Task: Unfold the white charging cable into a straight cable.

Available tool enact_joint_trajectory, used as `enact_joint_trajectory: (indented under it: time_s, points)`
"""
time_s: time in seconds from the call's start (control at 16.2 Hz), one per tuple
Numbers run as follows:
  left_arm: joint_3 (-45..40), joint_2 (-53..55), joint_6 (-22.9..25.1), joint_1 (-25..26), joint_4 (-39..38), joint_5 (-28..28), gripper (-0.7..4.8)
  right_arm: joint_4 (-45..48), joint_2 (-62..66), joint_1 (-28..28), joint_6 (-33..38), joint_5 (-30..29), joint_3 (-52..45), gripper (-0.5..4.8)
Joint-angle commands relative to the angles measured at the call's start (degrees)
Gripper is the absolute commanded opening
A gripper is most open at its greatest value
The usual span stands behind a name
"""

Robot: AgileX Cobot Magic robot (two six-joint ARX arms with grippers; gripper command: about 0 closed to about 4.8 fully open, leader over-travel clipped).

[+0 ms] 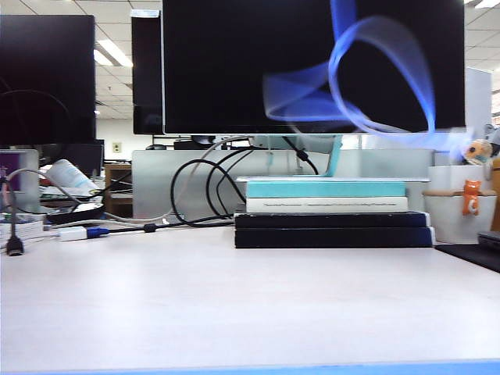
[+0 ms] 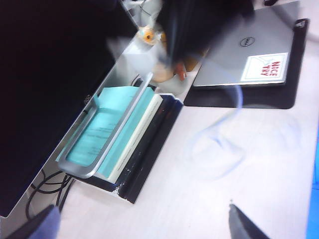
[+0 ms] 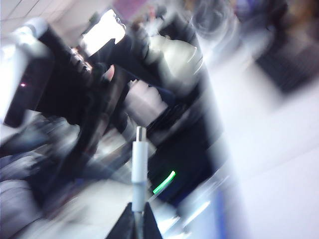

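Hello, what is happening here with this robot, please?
The right claw is shut on one plug of the white cable, holding it up in the air; the wrist picture is blurred. In the exterior view the cable shows as a blurred loop before the monitor. The left claw is open above the desk, holding nothing.

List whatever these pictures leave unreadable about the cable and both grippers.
- White charging cable: exterior view, a motion-blurred loop; its run is unreadable.
- Right gripper: right wrist view, shut on the cable's plug; the surroundings are smeared.
- Left gripper: left wrist view, only fingertips show at the edge, spread, holding nothing.
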Motion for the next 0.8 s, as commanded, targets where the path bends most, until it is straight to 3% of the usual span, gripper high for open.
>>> enact_joint_trajectory:
  time_s: [0.06,0.12,0.18,0.25,0.43,0.49,0.68,0.74,0.8]
  points:
    - [0.13,0.59,-1.09,-0.13,-0.31,1.55,4.79,-3.08,0.39,-0.02,0.87,7.63,0.28,-0.05]
    - [0.13,0.59,-1.4,-0.02,-1.46,0.81,4.79,5.33,0.48,2.82,1.75,-2.16,0.28,-0.05]
    - [0.13,0.74,-1.29,-0.02,-1.14,0.68,4.79,4.0,0.0,-0.22,1.84,8.26,0.26,-0.05]
    - [0.13,0.59,-1.33,-0.02,-1.18,0.57,4.79,-5.38,-0.22,-2.71,-0.87,25.07,0.26,-0.05]
    - [0.07,0.68,-2.6,-0.04,-1.49,0.13,4.79,-1.42,0.57,-2.69,-0.96,0.83,0.24,-0.05]
    - [0.04,0.68,-2.49,-0.04,-1.42,0.04,4.79,-0.04,0.57,-2.69,-1.11,0.7,0.24,-0.05]
    - [0.04,0.74,-2.08,-0.04,-0.92,0.31,4.79,-6.05,0.55,-4.28,-1.42,22.69,0.24,-0.05]
    - [0.04,0.87,-2.16,-0.07,-0.98,0.28,4.79,-8.63,0.55,-4.52,-1.36,23.74,0.24,-0.05]
    - [0.04,0.92,-2.54,-0.07,-1.4,0.17,4.79,-8.85,0.57,-3.56,-1.29,15.1,0.24,-0.05]
